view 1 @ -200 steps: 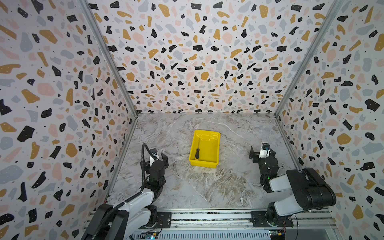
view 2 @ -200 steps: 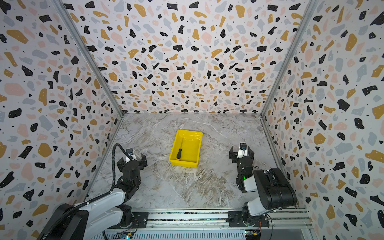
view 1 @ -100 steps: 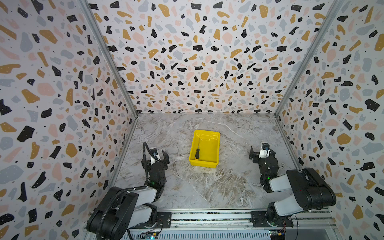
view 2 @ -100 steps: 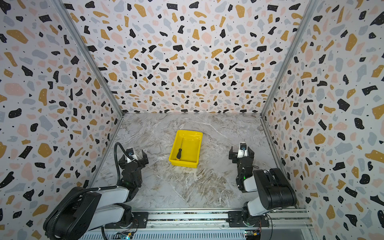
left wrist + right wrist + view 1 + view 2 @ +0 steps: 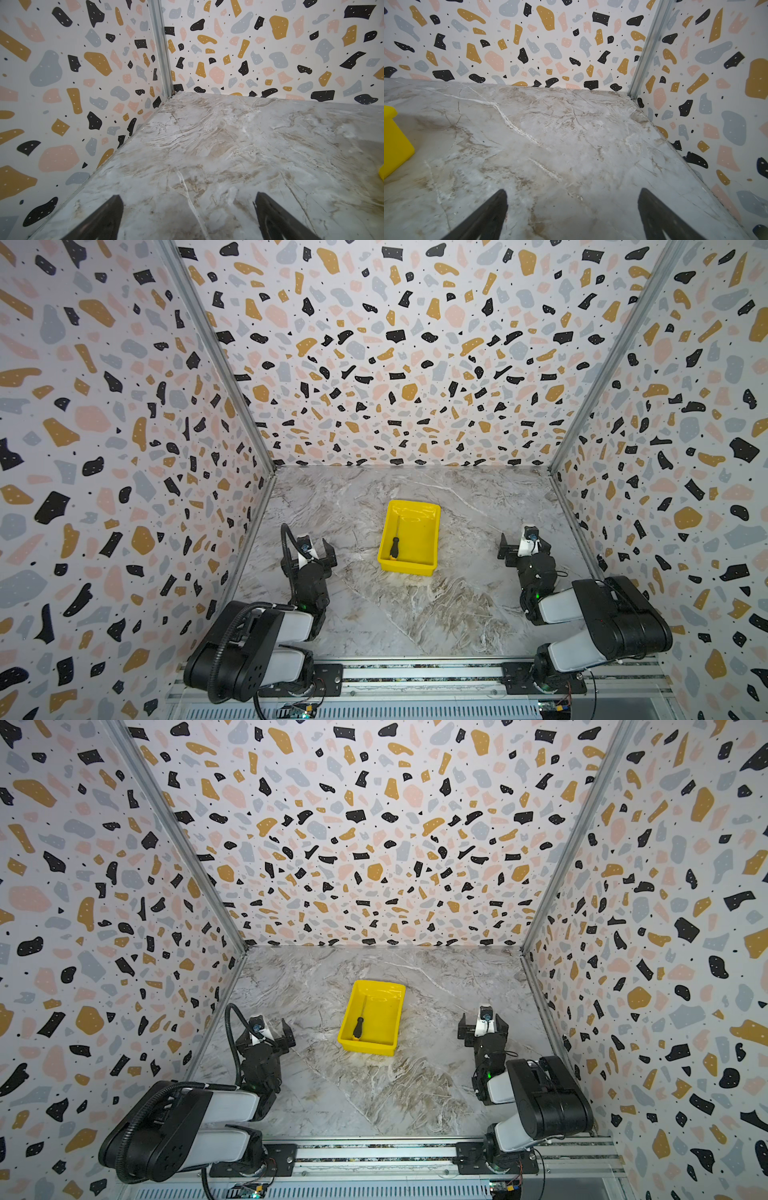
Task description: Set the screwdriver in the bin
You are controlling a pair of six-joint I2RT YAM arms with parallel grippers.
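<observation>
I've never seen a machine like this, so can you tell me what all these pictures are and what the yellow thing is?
It is a robot with two arms standing in a box with speckled walls. Two pictures come from cameras up high, looking down at everything. The other two come from little cameras on the arms' wrists, looking out past their black fingers.

The left gripper and the right gripper are the robot's hands. Both are open and hold nothing. They sit back near the robot, apart from the yellow thing.

The yellow thing is the bin, a low tray on the marble table. Inside it lies the screwdriver, with a black handle and a thin metal shaft, along the bin's left side. So the tidying job looks done.
</observation>
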